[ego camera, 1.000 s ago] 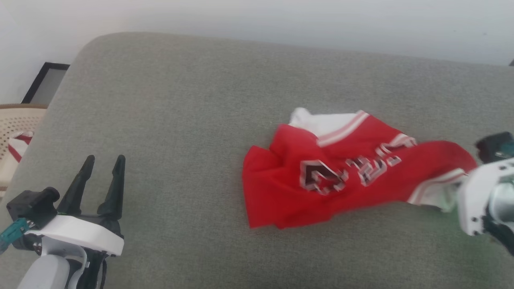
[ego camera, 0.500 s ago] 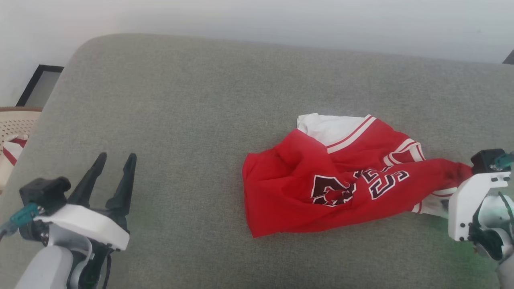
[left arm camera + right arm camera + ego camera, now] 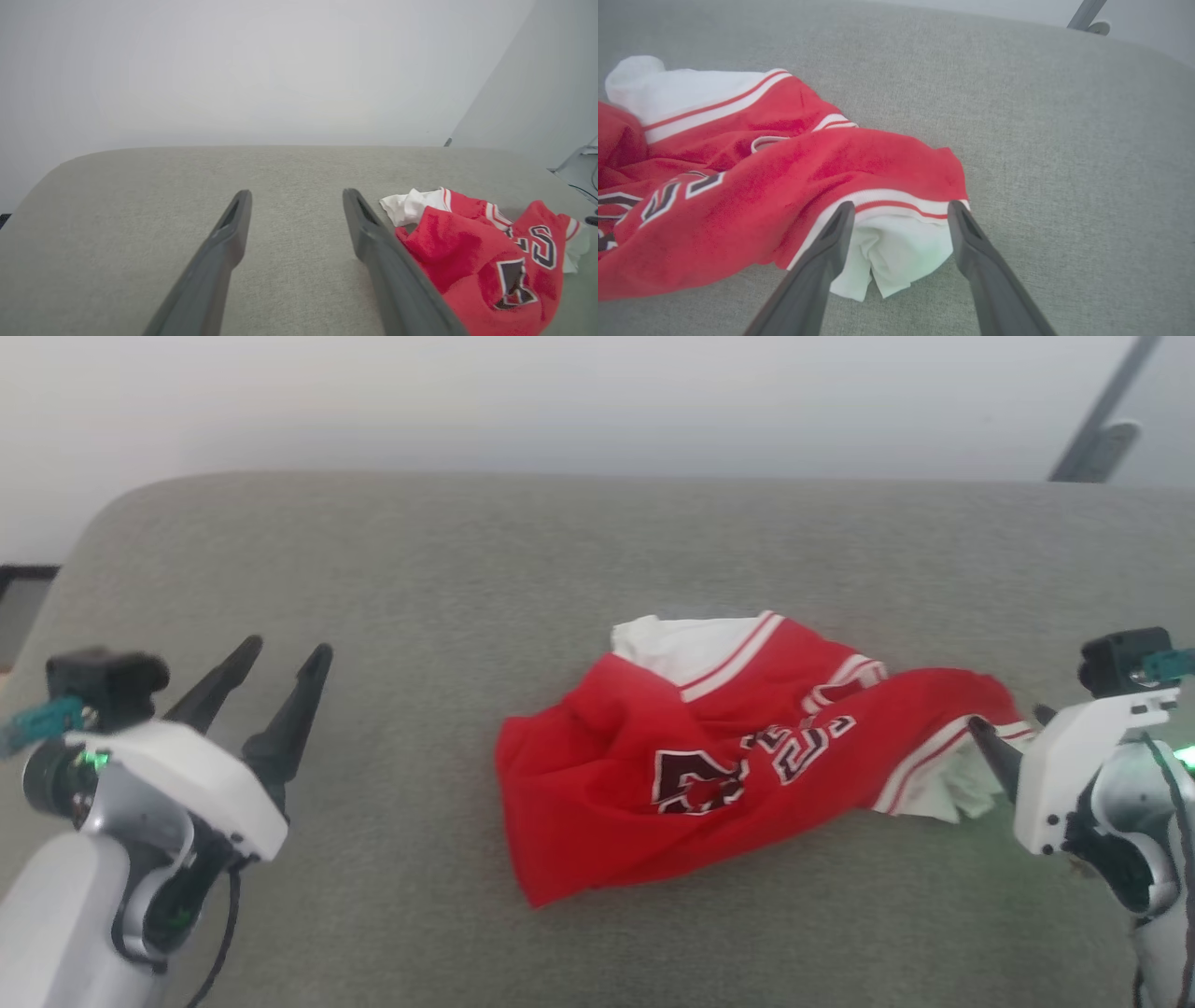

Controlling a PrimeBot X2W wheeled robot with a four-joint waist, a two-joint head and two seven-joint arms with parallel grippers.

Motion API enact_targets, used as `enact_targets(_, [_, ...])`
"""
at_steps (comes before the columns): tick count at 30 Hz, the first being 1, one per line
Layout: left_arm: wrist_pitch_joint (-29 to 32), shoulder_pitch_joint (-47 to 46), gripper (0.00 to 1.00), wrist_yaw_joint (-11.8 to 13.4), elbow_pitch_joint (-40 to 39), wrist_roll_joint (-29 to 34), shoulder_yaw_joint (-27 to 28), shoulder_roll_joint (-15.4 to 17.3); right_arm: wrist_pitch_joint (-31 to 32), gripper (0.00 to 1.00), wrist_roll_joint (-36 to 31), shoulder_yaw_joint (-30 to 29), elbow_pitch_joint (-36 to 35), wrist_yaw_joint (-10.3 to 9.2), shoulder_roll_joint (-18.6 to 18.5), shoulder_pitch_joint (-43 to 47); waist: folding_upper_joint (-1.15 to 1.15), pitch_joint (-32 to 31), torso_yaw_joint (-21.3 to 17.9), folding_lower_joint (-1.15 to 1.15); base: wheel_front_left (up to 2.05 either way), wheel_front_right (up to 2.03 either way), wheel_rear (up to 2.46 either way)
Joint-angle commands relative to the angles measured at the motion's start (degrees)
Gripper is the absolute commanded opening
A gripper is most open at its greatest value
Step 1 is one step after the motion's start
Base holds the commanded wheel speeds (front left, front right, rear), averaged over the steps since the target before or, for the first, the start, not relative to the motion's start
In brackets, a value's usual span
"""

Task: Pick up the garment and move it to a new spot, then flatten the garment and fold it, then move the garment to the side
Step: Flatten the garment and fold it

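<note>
Now the big grey cloth cushion [image 3: 373, 569] is seen with the crumpled red jersey shirt with white sleeves [image 3: 653, 747] laid on it, right of the middle. Its white sleeve end [image 3: 896, 247] has just been let go by the right gripper [image 3: 900, 207], whose dark fingers are spread on each side of it. The left gripper [image 3: 288, 647] is spread too, well apart from the shirt. The move looks done; flattening is likely next.

surface: grey fabric cushion [image 3: 373, 569] | wall [image 3: 560, 392]: plain pale | light: even
</note>
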Motion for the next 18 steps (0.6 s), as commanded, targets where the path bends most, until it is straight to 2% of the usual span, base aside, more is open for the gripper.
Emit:
enact_targets(1, [0.6, -0.9, 1.0, 0.4, -0.3, -0.2, -0.2, 0.1, -0.7, 1.0, -0.1, 0.0, -0.5, 0.03, 0.4, 0.7, 0.0, -0.4, -1.7, 0.0, 0.0, 0.0, 0.0])
enact_targets(10, [14.7, -8.8, 1.0, 1.2, 0.3, -3.0, -3.8, 0.8, -11.2, 1.0, -2.7, 0.0, -7.5, 0.02, 4.6, 0.9, 0.0, 0.8, -9.2, 0.0, 0.0, 0.0, 0.0])
enact_targets(18, [28.0, -14.2, 1.0, 2.7, 5.3, -3.3, -8.8, 1.2, -24.0, 1.0, -8.1, -3.1, -7.9, 0.02, 9.2, -0.9, 0.0, 4.1, -14.2, 0.0, 0.0, 0.0, 0.0])
